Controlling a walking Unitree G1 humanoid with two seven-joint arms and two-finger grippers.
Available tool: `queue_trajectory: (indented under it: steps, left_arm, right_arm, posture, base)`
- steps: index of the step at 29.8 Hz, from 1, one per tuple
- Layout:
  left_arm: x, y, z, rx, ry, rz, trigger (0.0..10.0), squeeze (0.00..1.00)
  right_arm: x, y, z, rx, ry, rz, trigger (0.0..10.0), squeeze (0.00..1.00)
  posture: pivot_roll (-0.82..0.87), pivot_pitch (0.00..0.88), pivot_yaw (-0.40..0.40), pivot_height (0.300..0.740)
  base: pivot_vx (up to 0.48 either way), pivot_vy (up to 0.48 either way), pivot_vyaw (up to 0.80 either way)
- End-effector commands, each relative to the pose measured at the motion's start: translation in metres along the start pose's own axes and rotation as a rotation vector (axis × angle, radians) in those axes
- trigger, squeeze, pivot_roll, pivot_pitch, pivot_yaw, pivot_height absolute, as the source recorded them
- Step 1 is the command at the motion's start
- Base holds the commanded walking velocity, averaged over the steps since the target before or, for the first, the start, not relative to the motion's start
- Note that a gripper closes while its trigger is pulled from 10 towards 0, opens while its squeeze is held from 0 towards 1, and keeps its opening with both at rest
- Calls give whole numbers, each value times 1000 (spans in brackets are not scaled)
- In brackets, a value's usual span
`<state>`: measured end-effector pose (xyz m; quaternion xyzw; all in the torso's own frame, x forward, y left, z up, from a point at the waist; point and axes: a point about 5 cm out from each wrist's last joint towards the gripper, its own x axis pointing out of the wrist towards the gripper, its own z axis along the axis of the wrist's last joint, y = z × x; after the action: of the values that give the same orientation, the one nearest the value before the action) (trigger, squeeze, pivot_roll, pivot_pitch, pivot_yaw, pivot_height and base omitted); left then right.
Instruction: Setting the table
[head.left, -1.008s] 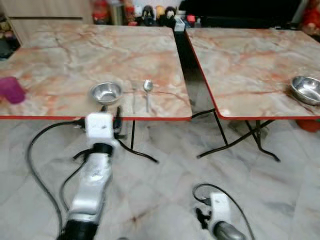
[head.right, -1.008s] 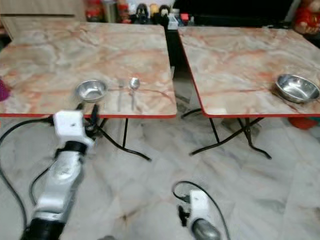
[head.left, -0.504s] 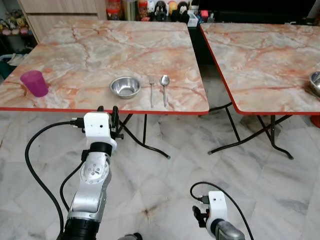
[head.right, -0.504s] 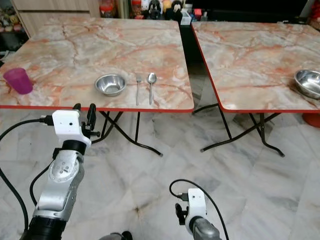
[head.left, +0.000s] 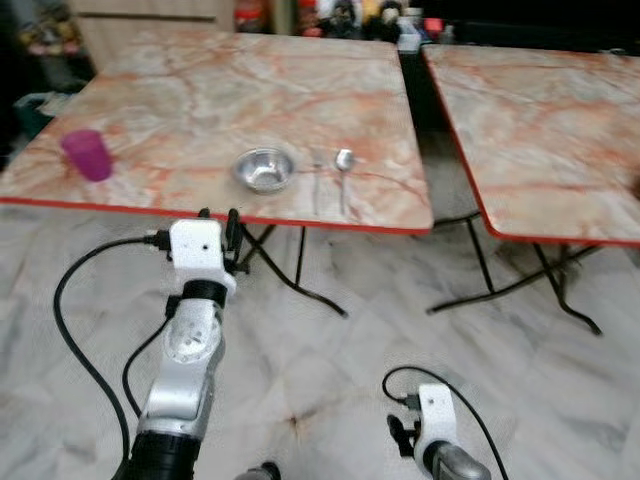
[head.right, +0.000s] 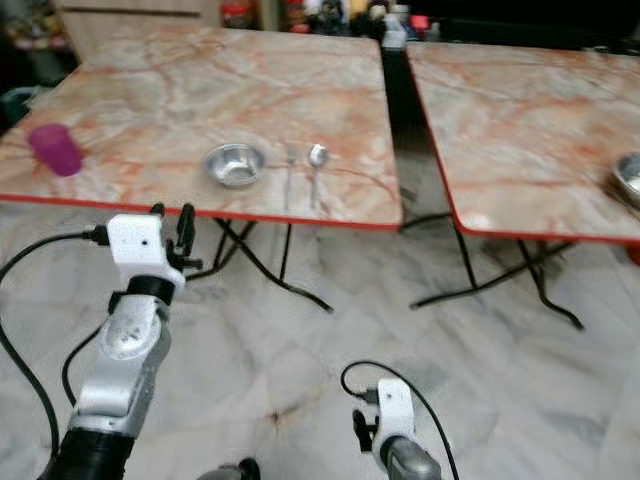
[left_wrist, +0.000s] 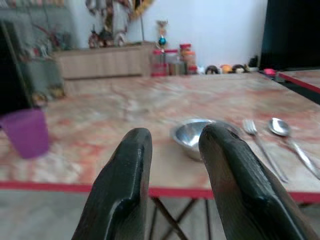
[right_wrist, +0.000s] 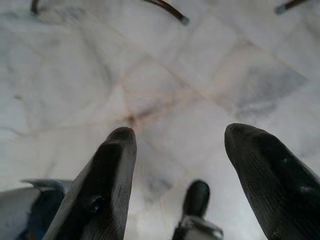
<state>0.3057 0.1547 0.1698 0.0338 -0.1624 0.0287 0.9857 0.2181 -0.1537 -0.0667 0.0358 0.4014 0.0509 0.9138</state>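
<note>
A small round steel bowl (head.left: 265, 168) stands upright near the table's front edge; just beside it lie a metal fork (head.left: 317, 176) and spoon (head.left: 343, 172), parallel. A purple plastic cup (head.left: 87, 155) stands well apart.

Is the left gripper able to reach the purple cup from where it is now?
Probably not yet. The left gripper is open and empty, short of the table edge near the steel bowl. The purple cup stands well to its left. Nothing blocks the way.

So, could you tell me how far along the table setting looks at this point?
Done: a steel bowl, fork and spoon sit together near the left table's front edge. In hand: nothing; the left gripper is raised before that edge, open and empty. Left: the purple cup stands apart at the far left.
</note>
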Motion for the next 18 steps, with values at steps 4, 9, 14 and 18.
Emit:
queue_trajectory:
  steps: [4, 9, 14, 18]
  left_arm:
    - [2, -5, 3, -2, -7, -14, 10000, 0]
    - [2, -5, 3, -2, -7, -15, 10000, 0]
    - [3, -5, 3, 0, -10, -20, 10000, 0]
    - [3, -6, 3, 1, -10, -26, 10000, 0]
  right_arm:
    - [-2, -4, -5, -15, 14, -6, 10000, 0]
    - [-2, -4, -6, -9, 17, -8, 10000, 0]
    - [-2, -4, -5, -7, 16, -8, 10000, 0]
    - [-2, -4, -6, -8, 19, -9, 10000, 0]
  posture:
    - [133, 83, -28, 740]
    - [135, 78, -28, 740]
    - [137, 66, -26, 740]
    - [139, 58, -24, 740]
  base:
    - [296, 0, 564]
    - [296, 0, 800]
    - [296, 0, 160]
    - [296, 0, 0]
